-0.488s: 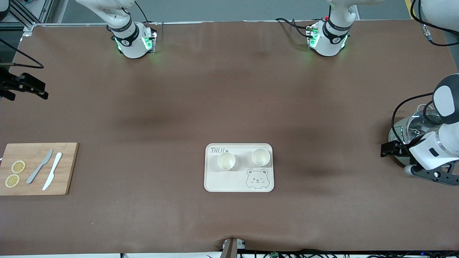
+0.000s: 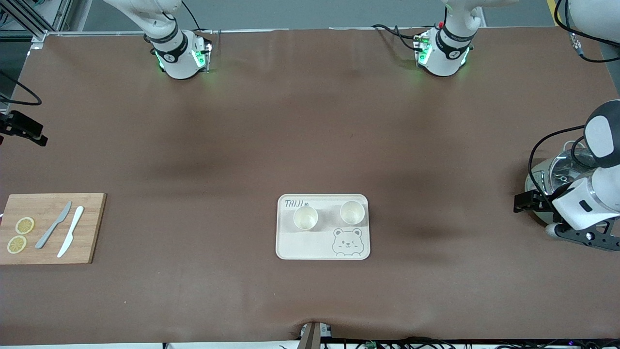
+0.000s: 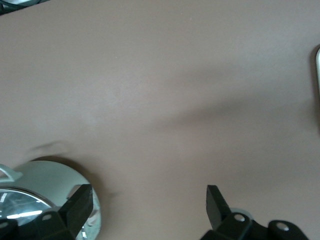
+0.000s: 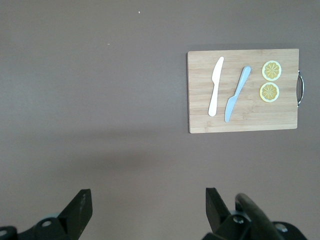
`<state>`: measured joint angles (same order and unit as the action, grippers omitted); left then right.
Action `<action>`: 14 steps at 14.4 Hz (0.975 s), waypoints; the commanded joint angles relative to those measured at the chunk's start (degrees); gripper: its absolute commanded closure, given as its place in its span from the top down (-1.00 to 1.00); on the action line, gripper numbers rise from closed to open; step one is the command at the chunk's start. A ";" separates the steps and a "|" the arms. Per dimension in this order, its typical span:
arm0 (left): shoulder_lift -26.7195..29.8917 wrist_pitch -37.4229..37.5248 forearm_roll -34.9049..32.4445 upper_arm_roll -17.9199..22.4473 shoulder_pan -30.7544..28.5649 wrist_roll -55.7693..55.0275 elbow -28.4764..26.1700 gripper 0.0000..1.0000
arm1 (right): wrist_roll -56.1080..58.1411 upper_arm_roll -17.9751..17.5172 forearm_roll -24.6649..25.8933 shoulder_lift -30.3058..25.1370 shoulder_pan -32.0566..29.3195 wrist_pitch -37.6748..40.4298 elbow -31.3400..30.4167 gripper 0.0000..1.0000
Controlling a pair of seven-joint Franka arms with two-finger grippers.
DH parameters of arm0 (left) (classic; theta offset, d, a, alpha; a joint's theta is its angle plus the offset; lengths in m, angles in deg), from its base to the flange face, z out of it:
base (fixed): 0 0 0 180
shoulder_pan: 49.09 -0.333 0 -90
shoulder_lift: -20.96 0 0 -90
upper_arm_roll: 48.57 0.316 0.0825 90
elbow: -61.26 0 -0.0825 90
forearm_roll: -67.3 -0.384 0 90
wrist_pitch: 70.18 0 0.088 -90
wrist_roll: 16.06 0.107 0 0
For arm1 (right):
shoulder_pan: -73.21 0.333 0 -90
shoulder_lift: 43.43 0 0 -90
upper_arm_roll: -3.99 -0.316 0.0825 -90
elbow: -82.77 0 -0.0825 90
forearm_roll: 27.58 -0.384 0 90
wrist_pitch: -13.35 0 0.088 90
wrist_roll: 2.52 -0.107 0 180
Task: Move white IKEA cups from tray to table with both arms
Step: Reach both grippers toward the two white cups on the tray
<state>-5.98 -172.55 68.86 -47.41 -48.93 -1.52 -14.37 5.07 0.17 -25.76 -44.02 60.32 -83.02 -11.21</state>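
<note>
Brown table (image 2: pixel 310 121): both cups (image 2: pixel 305 217) (image 2: pixel 351 212) upright on tray (image 2: pixel 290 247) (side by side, apart). Left gripper (image 3: pixel 150 200) spread empty over pot (image 2: pixel 557 169); right gripper (image 4: pixel 147 202) spread empty near board (image 2: pixel 92 228).

The brown worktop (image 2: pixel 310 121) lies bare across its middle, from the arm bases down to the tray (image 2: pixel 290 247), so a claw could come at the tray from every side. On the tray two white cups (image 2: pixel 305 217) (image 2: pixel 352 212) stand upright with a clear gap between them, each with open room above. Toward the right arm's end, a wooden cutting board (image 2: pixel 92 228) carrying two knives (image 2: pixel 53 225) (image 2: pixel 70 231) and lemon slices (image 2: pixel 24 225) takes up the edge. Toward the left arm's end, a glass-lidded pot (image 2: pixel 557 174) stands under the left claw (image 3: pixel 147 200), whose fingers are spread. The right claw (image 4: pixel 145 205), also spread, hangs over bare worktop near the board.
</note>
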 commanded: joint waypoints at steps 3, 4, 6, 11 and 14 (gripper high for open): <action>1.02 -0.46 5.12 -0.55 0.36 -3.91 -2.32 1.00 | -0.21 -1.11 0.29 -0.12 -0.56 -0.40 0.46 1.00; 0.93 -0.98 5.12 -0.72 0.71 -3.91 -2.41 1.00 | -0.21 -1.11 0.20 -0.12 -0.65 -0.49 0.46 1.00; 0.49 -3.52 5.38 -1.77 2.03 -6.00 -3.37 1.00 | -0.12 -1.11 0.20 0.41 -0.65 -0.58 0.55 1.00; -3.19 -10.91 4.77 -1.78 9.14 -17.25 -4.00 1.00 | -0.56 -1.28 -0.76 2.69 1.10 -2.93 0.81 1.00; -6.18 -14.16 4.77 -1.78 12.48 -20.68 -3.82 1.00 | -6.07 -1.28 -0.94 6.12 4.79 -8.56 0.90 1.00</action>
<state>-10.54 -184.61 73.33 -49.50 -38.00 -20.47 -18.42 3.07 -0.99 -26.41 -40.32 62.94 -89.14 -11.22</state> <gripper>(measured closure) 0.000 0.000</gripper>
